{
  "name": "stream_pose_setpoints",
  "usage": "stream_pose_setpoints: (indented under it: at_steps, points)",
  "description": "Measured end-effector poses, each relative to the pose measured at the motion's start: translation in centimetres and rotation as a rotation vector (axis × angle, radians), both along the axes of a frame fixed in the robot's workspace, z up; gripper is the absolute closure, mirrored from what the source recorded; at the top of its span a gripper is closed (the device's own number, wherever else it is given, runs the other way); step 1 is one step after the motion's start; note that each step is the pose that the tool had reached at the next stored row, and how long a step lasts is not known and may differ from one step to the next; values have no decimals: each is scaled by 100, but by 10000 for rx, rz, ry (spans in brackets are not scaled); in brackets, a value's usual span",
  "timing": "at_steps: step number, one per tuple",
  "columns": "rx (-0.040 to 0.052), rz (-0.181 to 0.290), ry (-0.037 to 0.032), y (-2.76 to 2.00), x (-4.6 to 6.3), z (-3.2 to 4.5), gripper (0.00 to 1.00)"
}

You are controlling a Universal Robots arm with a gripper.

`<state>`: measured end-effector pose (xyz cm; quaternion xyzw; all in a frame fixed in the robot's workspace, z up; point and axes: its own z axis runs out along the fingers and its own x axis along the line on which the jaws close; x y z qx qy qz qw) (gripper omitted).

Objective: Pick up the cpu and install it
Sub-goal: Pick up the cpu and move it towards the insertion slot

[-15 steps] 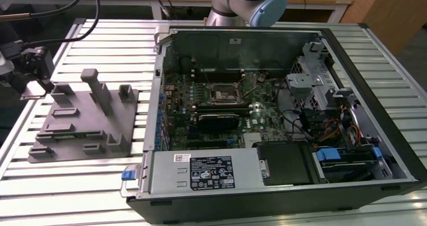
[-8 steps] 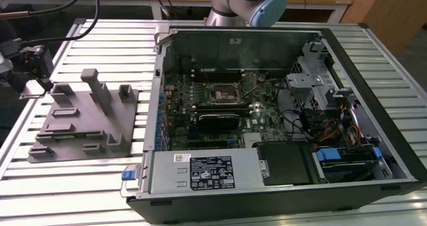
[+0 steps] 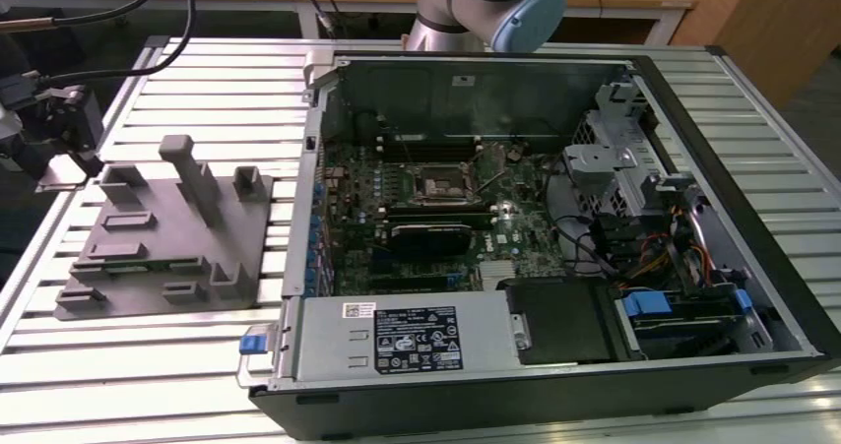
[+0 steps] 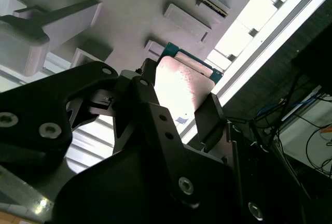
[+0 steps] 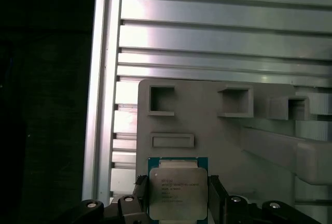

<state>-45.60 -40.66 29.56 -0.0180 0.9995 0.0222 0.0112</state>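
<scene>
1. The table [image 3: 197, 80], slatted metal, lies below the fingers and carries everything else.
2. The open case [image 3: 789, 306] sits well apart from the fingers, toward the exterior view's right. The socket [image 3: 434, 180] is on the board inside it.
3. The grey tray [image 5: 207, 125] lies just beyond the fingers. It has square pockets and upright posts.
4. The fingers [image 5: 216, 199] are black and clamped on the cpu, one against each of two opposite edges.
5. The cpu [image 5: 178, 193] sits between the fingers over the tray, near the tray's edge. It looks lifted clear, though I cannot tell for sure that nothing touches underneath.
6. Handling, as a judgement:
   - It should be light and quite stiff, so weight is no worry.
   - The metal top is smooth and probably slippery, and the plate is thin, so the fingers have little edge to bear on.
   - The present hold looks right: on the side edges, level, and square to the plate.
   - A skewed grip could let it pivot or slide out.
   - The underside likely has fine contacts, so it is best kept off anything hard and never pressed or dragged.
   - A drop or a tilted seating could do damage.
7. Looks:
   - It is a small, flat square.
   - The silvery lid is dull-bright and catches glare in the second wrist view.
   - There is faint print on the lid.
   - A narrow green-teal rim shows around the lid.
</scene>
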Motion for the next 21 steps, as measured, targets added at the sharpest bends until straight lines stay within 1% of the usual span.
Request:
stream_pose_setpoints:
  at_steps: [21]
  points:
    - [-1,0,1,0,0,88,46]
